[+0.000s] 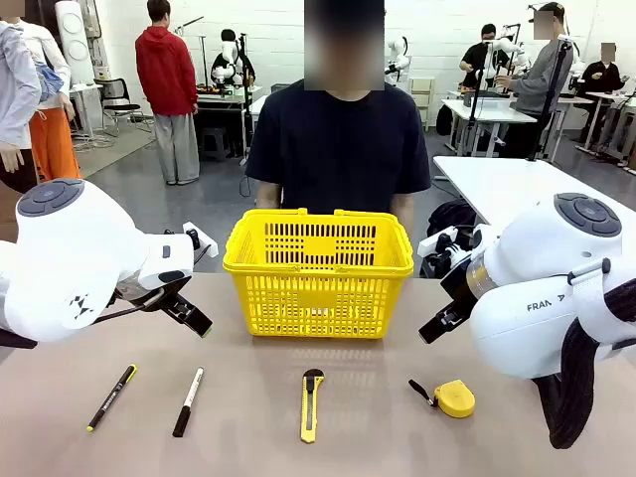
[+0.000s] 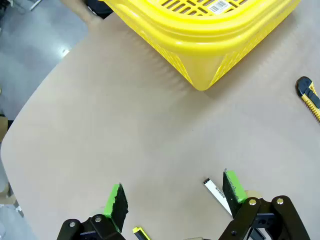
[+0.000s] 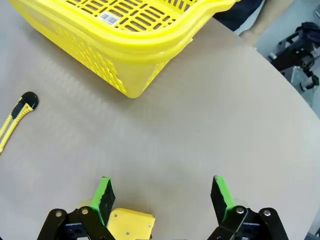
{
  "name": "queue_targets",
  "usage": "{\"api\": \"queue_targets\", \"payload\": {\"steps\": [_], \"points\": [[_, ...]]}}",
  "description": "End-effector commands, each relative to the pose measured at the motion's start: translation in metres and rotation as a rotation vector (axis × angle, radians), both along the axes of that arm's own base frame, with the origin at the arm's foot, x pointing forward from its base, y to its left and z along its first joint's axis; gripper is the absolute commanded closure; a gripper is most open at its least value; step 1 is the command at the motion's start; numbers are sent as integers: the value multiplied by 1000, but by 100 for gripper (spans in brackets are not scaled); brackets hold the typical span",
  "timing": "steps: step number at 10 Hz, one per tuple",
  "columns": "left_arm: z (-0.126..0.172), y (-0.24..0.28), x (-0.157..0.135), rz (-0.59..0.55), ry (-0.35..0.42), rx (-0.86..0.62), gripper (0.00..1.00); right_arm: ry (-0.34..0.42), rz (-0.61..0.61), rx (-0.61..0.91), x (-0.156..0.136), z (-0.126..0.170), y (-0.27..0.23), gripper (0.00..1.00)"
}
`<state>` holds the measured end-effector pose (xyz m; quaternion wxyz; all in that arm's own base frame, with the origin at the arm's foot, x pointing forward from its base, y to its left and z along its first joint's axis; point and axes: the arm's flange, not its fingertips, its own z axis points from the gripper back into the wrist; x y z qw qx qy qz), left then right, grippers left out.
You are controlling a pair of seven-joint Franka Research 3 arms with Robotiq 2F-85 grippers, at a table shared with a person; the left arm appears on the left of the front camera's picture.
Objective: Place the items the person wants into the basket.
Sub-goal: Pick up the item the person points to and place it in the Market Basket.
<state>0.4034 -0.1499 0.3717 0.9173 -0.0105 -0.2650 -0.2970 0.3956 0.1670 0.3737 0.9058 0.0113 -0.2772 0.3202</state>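
Note:
The yellow basket [image 1: 318,273] stands at the table's far middle, in front of the person [image 1: 338,139]. Near the front edge lie a black pen with a yellow tip [image 1: 111,397], a black-and-white marker [image 1: 188,401] and a yellow-and-black utility knife [image 1: 311,403]. My left gripper [image 1: 194,318] hovers left of the basket, open and empty [image 2: 175,196], above the marker's end [image 2: 216,192] and the pen's tip [image 2: 140,233]. My right gripper [image 1: 434,328] hangs right of the basket, open and empty [image 3: 161,196]. The knife [image 3: 17,117] and basket corner [image 3: 125,45] show in its view.
A round yellow tape measure [image 1: 452,397] lies at the front right, just below my right gripper's fingers [image 3: 130,226]. The knife [image 2: 309,95] and a basket corner [image 2: 210,40] appear in the left wrist view. Bare tabletop lies between the basket and the row of items.

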Motion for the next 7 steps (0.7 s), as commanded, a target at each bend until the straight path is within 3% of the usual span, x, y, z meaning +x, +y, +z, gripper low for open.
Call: {"api": "queue_targets", "payload": {"steps": [1, 7], "points": [[0, 0, 0, 0, 0, 0, 0, 0, 0, 0, 0, 0, 0, 0], [0, 0, 0, 0, 0, 0, 0, 0, 0, 0, 0, 0, 0, 0]]}}
